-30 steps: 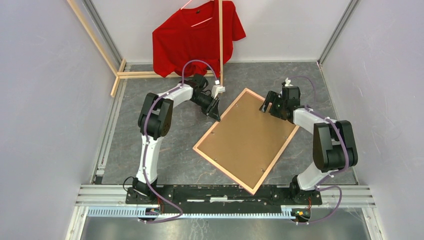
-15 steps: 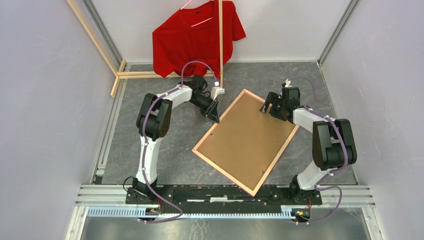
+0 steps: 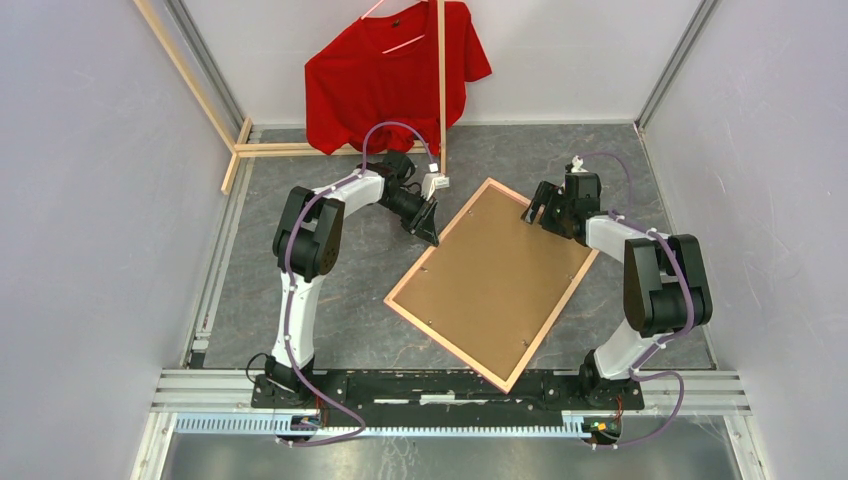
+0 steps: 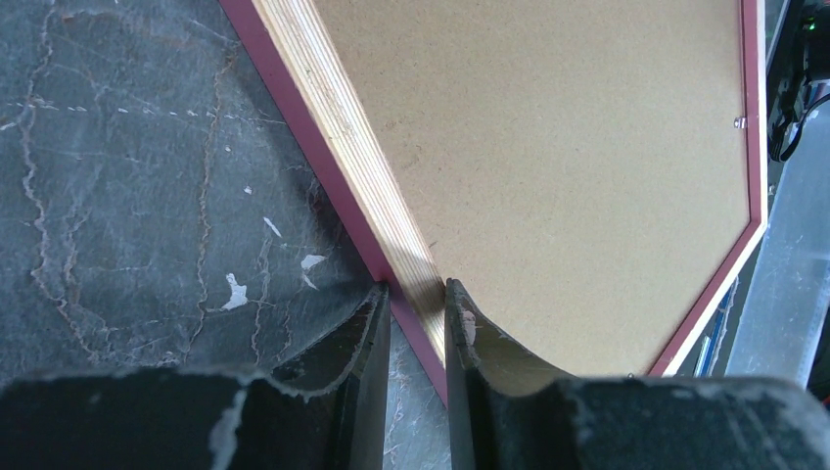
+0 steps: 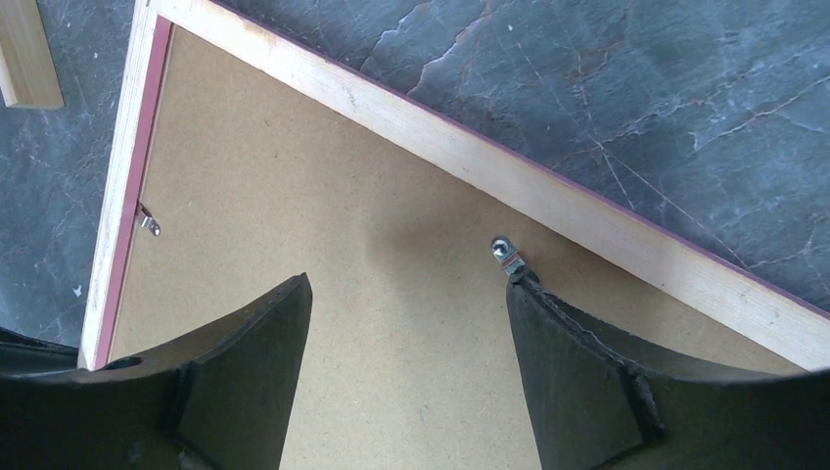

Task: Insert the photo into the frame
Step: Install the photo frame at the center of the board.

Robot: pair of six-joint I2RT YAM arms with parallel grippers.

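Observation:
The frame point(image 3: 408, 272) lies face down on the grey table, pale wood back up and pink sides showing. The brown backing board point(image 3: 490, 275) sits in it. The photo is not in view. My left gripper point(image 3: 433, 232) is shut on the frame's upper-left rail; in the left wrist view the gripper point(image 4: 416, 294) straddles that rail point(image 4: 333, 127) beside the board point(image 4: 548, 147). My right gripper point(image 3: 535, 212) is open over the board near the far corner. In the right wrist view that gripper point(image 5: 406, 284) is empty, its right fingertip against a small metal clip point(image 5: 505, 253).
A red shirt point(image 3: 395, 75) hangs on a wooden-stick rack point(image 3: 441, 90) at the back, with its base sticks point(image 3: 290, 150) on the table at back left. Grey walls close in both sides. A second metal clip point(image 5: 147, 222) sits on the frame's other rail.
The left gripper and the frame have shifted slightly to the left. The right gripper has stayed almost in place.

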